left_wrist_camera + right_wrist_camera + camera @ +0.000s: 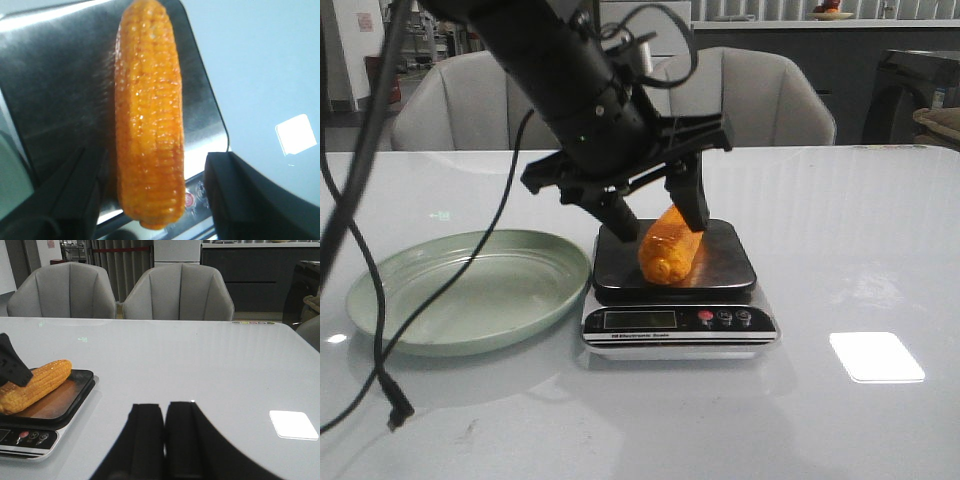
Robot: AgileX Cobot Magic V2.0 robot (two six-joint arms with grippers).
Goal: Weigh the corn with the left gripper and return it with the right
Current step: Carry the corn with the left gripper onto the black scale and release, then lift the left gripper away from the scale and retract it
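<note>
The orange-yellow corn (671, 246) lies on the dark platform of the kitchen scale (725, 262). My left gripper (657, 213) is open and straddles the corn, one finger on each side. In the left wrist view the corn (149, 125) lies between the fingers (250, 200), with a clear gap on one side. My left gripper (152, 200) does not squeeze it. My right gripper (164, 412) is shut and empty, well above the bare table to the right of the scale (60, 407). The corn (35, 385) also shows in the right wrist view. The right gripper is out of the front view.
A pale green plate (410, 300) sits empty just left of the scale. The scale's display and buttons (723, 318) face the front. A loose black cable (380, 330) hangs across the plate's left side. Grey chairs (760, 95) stand behind the table.
</note>
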